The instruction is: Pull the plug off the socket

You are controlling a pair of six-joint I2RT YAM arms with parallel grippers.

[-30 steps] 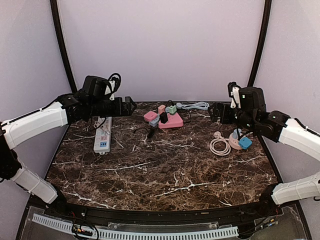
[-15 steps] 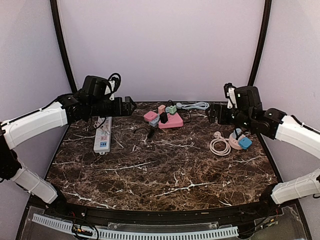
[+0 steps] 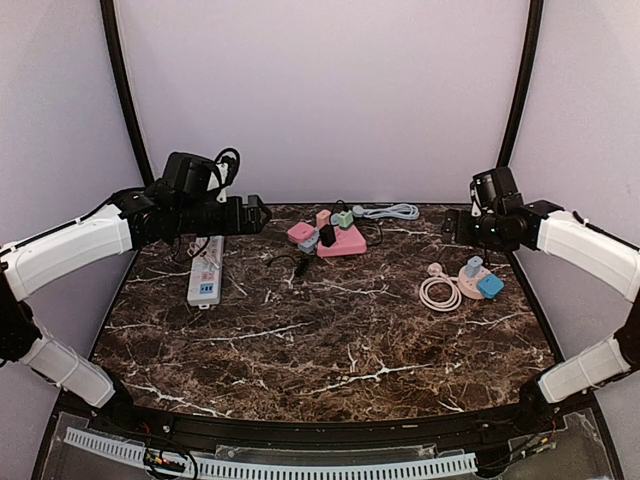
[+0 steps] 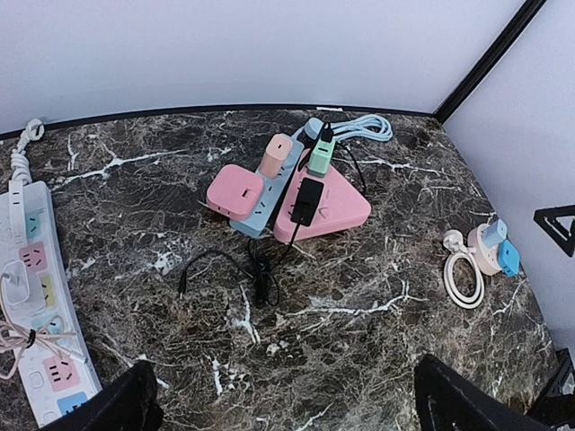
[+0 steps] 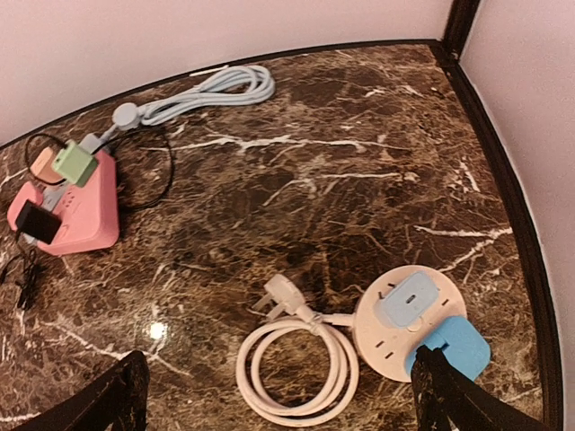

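Note:
A pink triangular socket [image 4: 341, 205] sits at the back middle of the table, with a black plug [image 4: 307, 200] and a green plug [image 4: 321, 158] in it. A peach plug [image 4: 275, 155] stands in the blue strip [image 4: 259, 214] beside it. At the right, a round pink socket [image 5: 395, 337] carries a light blue plug [image 5: 409, 299] and a blue plug [image 5: 446, 346]. My left gripper [image 3: 258, 212] hovers open above the table's left rear, holding nothing. My right gripper [image 3: 450, 222] hangs open high over the round socket [image 3: 471, 274], also holding nothing.
A long white power strip [image 3: 205, 272] lies along the left edge. A coiled white cable [image 5: 296, 364] lies beside the round socket. A light blue cable [image 5: 207, 94] rests by the back wall. A thin black cord [image 4: 225, 269] trails in front of the pink socket.
My right arm has drawn back toward the right wall, its gripper shifting right. The left arm has stayed where it was.

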